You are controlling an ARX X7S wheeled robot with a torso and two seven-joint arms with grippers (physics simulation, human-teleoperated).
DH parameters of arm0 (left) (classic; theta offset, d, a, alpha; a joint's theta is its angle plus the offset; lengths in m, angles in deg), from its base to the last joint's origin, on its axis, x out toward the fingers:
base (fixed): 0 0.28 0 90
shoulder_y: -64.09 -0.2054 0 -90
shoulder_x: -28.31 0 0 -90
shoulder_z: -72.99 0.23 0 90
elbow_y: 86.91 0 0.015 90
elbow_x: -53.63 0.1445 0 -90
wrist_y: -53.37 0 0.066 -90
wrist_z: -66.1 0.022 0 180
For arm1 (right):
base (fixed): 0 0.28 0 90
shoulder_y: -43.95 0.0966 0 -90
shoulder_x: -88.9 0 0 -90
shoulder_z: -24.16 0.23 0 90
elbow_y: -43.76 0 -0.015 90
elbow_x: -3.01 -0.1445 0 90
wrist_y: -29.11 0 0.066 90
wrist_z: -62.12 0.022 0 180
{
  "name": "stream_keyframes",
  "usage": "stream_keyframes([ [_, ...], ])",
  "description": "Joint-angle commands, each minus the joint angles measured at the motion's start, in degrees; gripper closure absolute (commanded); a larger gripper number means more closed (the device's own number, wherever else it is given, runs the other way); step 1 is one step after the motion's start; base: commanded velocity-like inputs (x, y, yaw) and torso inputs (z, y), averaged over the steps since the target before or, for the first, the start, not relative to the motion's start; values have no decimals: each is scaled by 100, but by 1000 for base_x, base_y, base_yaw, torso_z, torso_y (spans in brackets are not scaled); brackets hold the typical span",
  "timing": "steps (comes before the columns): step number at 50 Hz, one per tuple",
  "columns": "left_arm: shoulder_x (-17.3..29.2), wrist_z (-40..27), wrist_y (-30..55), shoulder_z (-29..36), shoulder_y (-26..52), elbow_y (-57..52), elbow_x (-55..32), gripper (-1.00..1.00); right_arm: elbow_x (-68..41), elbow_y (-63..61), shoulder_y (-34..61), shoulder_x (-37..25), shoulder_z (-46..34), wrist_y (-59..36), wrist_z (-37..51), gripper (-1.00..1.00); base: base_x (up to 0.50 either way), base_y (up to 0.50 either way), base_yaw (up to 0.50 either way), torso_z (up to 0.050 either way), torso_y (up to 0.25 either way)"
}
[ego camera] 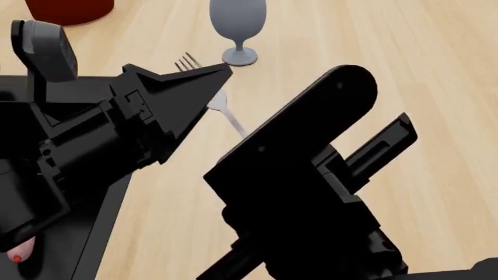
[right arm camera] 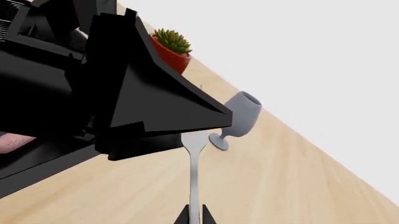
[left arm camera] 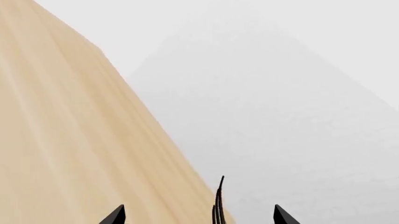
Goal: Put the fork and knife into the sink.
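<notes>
The silver fork lies slanted over the wooden counter, tines near the glass. My right gripper is shut on the end of its handle. My left gripper stands open at the tine end, its fingers wide apart, with the dark tines showing between them. In the head view the left gripper covers the middle of the fork's head. The black sink sits at the left, mostly behind the left arm. The knife is out of view.
A grey wine glass stands just beyond the fork's tines. A red pot with a green plant sits at the back left. A pink sausage lies in the sink. My right arm hides the middle counter.
</notes>
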Motion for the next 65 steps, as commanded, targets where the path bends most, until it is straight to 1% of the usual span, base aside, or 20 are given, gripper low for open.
stream_keyframes([
  [1,-106,285,-117,138,10,197,201,-100,72,-8,12,21,164,78,-161,100,0,0,0,0,0],
  [9,-105,486,-270,312,54,422,318,-100,149,9,-46,-7,146,95,-217,100,0,0,0,0,0],
  [15,-53,523,-387,402,42,321,406,-100,122,22,-31,3,98,93,-176,100,0,0,0,0,0],
  [16,-42,544,-407,398,17,274,398,100,107,27,-20,13,85,91,-163,100,0,0,0,0,0],
  [22,13,482,-498,355,-46,27,307,100,145,52,-15,56,37,91,-182,100,0,0,0,0,0],
  [40,109,477,-686,508,-112,-37,307,100,117,110,-74,-10,38,201,-173,100,0,0,0,0,0],
  [41,115,484,-692,517,-111,-18,302,100,75,111,-67,-16,39,213,-151,-100,0,0,0,0,0],
  [51,147,449,-779,603,-132,-18,280,100,-156,145,-67,-125,103,342,-69,-100,0,0,0,0,0],
  [57,178,415,-811,620,-120,-44,237,100,-513,17,4,-344,156,437,257,-100,0,0,0,0,0],
  [61,263,360,-849,606,-77,-92,250,100,-1075,-302,141,-774,314,665,780,-100,0,0,0,0,0],
  [65,422,187,-869,544,-14,-306,251,100,-1558,-836,-100,-1446,662,1131,1245,-100,0,0,0,0,0],
])
